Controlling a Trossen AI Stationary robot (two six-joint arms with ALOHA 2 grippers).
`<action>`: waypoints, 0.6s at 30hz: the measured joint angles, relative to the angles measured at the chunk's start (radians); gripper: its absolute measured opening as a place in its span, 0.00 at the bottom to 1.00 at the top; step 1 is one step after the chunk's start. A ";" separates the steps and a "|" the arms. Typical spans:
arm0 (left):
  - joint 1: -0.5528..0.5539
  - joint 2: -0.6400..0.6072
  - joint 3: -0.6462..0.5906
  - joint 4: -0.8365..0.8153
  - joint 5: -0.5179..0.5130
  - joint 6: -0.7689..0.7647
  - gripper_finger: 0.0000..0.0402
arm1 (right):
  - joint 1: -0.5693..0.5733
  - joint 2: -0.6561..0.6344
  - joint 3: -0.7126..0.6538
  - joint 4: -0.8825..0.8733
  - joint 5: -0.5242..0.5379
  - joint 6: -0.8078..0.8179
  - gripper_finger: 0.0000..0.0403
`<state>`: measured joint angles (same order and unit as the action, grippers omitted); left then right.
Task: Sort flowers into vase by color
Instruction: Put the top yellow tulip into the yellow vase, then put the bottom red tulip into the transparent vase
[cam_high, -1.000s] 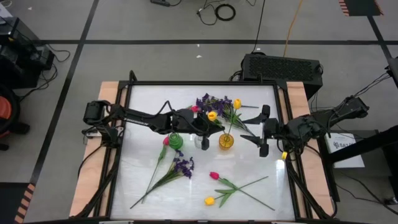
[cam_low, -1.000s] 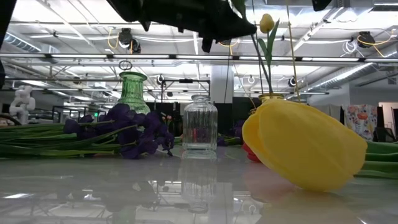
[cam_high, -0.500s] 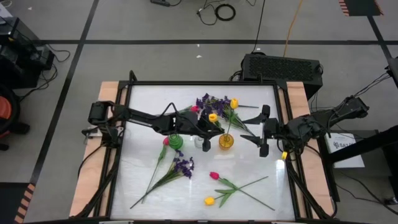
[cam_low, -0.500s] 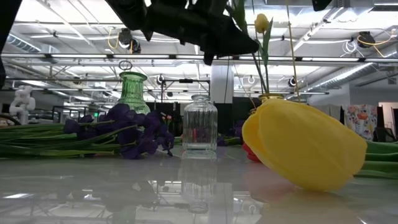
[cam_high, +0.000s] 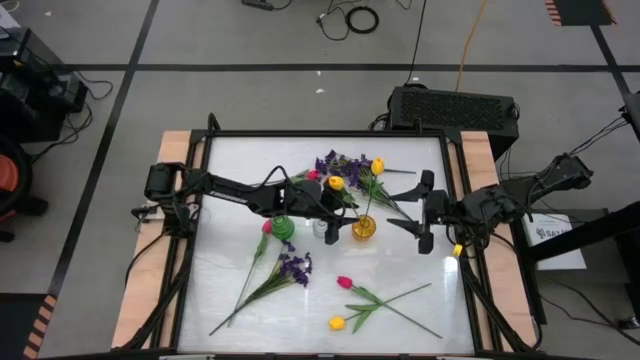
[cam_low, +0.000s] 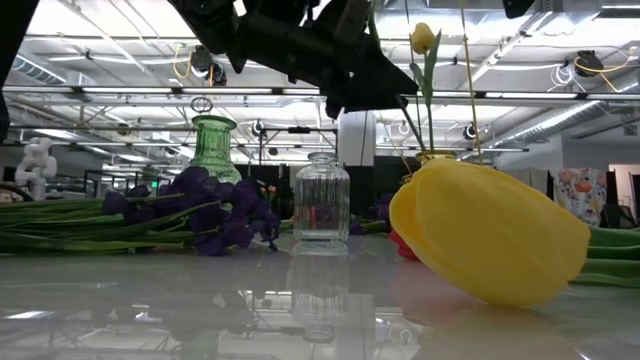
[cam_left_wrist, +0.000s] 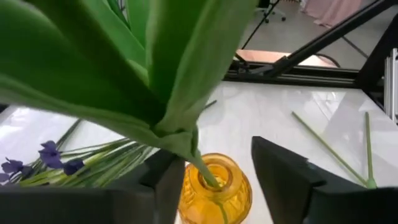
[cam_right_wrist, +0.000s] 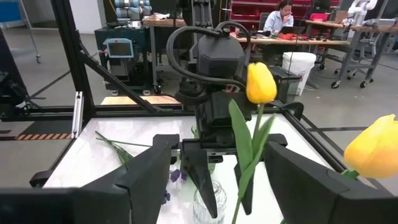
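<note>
Now left gripper (cam_left_wrist: 211, 177) opened, yellow tulip (cam_high: 336, 184) released

A black perforated metal box (cam_high: 455, 107) sits on the floor just behind the white glossy table (cam_high: 240, 170); a coiled black cable (cam_high: 362, 18) lies farther beyond it.

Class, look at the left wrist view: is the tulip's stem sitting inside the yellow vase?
Yes. The green stem runs down through the mouth of the yellow vase, between the left gripper's fingers.
</note>
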<state>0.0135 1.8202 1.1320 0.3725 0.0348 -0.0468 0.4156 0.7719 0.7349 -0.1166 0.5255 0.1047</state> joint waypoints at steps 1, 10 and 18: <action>0.000 0.000 0.000 -0.004 0.001 0.000 0.53 | 0.003 0.000 0.000 0.000 0.000 0.000 0.64; 0.003 -0.043 0.000 -0.151 -0.010 0.035 0.75 | 0.034 -0.006 0.000 -0.011 0.001 0.015 0.70; 0.026 -0.152 -0.001 -0.422 -0.016 0.029 0.79 | 0.053 -0.006 0.000 -0.051 0.001 0.059 0.73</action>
<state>0.0399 1.6680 1.1315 -0.0500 0.0186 -0.0180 0.4690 0.7654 0.7353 -0.1680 0.5262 0.1640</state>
